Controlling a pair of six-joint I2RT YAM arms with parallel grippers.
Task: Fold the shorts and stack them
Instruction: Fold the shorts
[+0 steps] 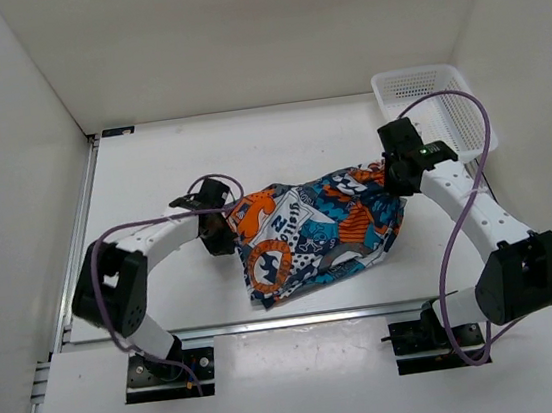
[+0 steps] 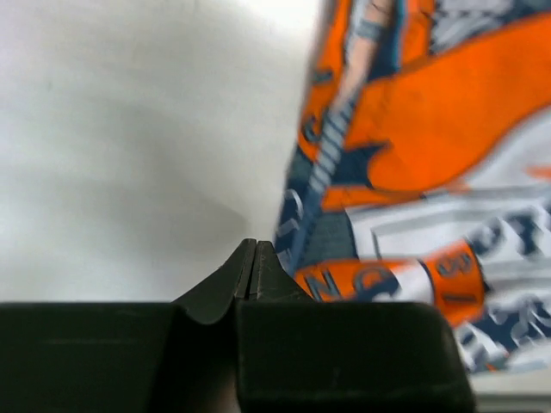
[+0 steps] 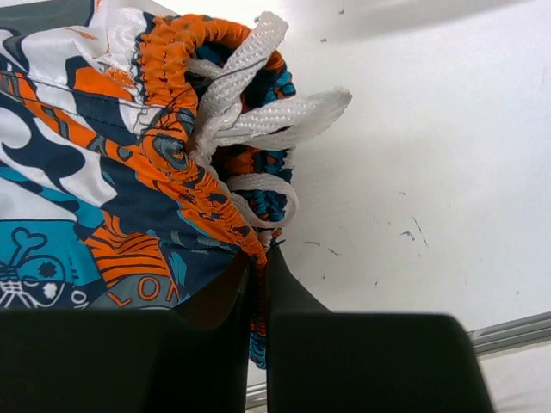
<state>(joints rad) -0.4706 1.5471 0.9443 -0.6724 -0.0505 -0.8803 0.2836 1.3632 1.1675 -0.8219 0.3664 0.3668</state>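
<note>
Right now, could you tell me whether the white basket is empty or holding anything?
Empty, as far as shows: only bare mesh inside the white basket; the shorts lie on the table outside it.

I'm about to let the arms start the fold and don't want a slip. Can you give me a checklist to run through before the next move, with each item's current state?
1. Right gripper pinching the shorts: ok, the waistband edge runs between its closed fingers.
2. Left gripper pinching cloth: not ok, fingers shut with the cloth beside them, none seen between.
3. Shorts lying flat: not ok, bunched and creased.
4. Drawstring outside the right fingers: ok, its ends lie loose beyond the tips.
5. Basket apart from the shorts: ok.
</note>
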